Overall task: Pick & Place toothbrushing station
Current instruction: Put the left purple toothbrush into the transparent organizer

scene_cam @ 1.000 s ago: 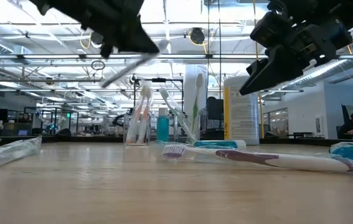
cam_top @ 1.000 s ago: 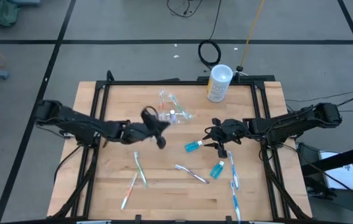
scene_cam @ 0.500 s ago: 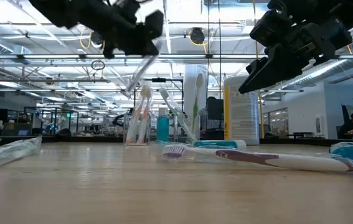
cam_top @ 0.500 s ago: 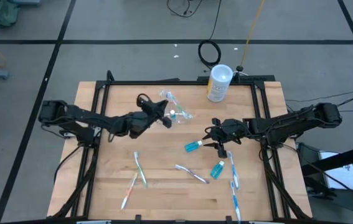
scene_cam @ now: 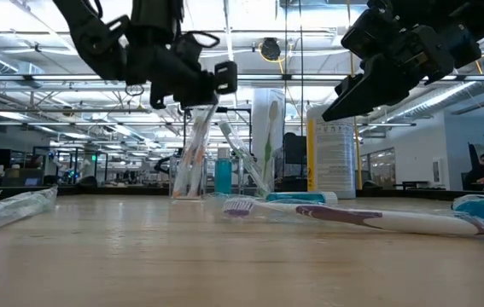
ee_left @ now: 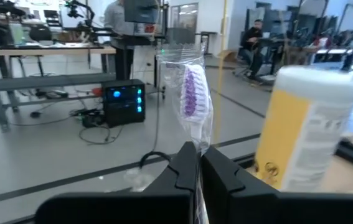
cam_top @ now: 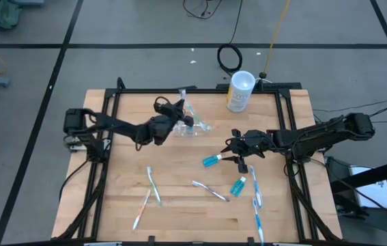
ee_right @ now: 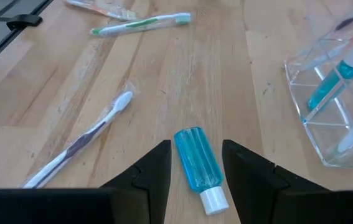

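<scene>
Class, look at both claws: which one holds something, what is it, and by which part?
The left claw grips a wrapped purple-bristled toothbrush by its handle, just below the head. The right claw holds nothing; it hangs open over a small teal white-capped toothpaste tube.

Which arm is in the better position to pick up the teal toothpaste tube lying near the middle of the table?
The right arm. Its right gripper is open and hangs directly over the toothpaste tube, one finger on each side. The left gripper is occupied: it is shut on a wrapped toothbrush over the clear holder.
</scene>
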Controlling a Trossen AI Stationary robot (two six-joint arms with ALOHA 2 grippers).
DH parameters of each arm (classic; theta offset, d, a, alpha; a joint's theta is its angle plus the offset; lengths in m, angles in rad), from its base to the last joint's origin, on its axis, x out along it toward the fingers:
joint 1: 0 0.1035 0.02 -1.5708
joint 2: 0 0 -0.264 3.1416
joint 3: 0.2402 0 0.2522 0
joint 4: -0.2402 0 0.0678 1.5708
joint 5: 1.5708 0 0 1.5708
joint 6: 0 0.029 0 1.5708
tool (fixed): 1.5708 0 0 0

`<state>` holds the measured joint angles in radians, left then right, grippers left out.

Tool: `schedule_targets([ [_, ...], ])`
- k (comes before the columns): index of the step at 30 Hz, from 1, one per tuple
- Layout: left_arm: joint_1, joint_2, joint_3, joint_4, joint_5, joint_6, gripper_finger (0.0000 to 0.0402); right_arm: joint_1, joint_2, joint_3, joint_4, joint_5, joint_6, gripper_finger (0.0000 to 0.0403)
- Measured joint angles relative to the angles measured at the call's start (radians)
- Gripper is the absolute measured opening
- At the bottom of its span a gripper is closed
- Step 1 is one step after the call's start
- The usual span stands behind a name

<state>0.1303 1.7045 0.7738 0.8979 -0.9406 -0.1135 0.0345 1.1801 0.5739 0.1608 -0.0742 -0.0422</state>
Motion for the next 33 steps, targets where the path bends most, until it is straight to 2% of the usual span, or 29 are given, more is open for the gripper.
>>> schedule_targets([
  [4, 0.003, 0.048, 0.0, 0.001, -0.056, 0.0, 0.0013, 0.0, 0.0, 0.0, 0.0, 0.0, 0.0, 0.0134],
  [10, -0.022, 0.106, 0.0, -0.01, -0.075, 0.006, 0.0005, 0.0, 0.0, 0.0, -0.001, -0.001, 0.0, 0.0134],
  [21, -0.106, 0.142, 0.0, -0.065, -0.282, 0.008, 0.0008, 0.0, 0.0, 0.0, -0.001, -0.001, 0.0, 0.0134],
  [30, -0.107, 0.142, 0.0, -0.09, -0.289, 0.027, 0.0023, 0.0, 0.0, 0.0, -0.001, -0.001, 0.0, 0.0134],
  [33, -0.108, 0.142, 0.0, -0.126, -0.264, 0.05, 0.0023, 0.0, 0.0, 0.0, -0.001, -0.001, 0.0, 0.0134],
])
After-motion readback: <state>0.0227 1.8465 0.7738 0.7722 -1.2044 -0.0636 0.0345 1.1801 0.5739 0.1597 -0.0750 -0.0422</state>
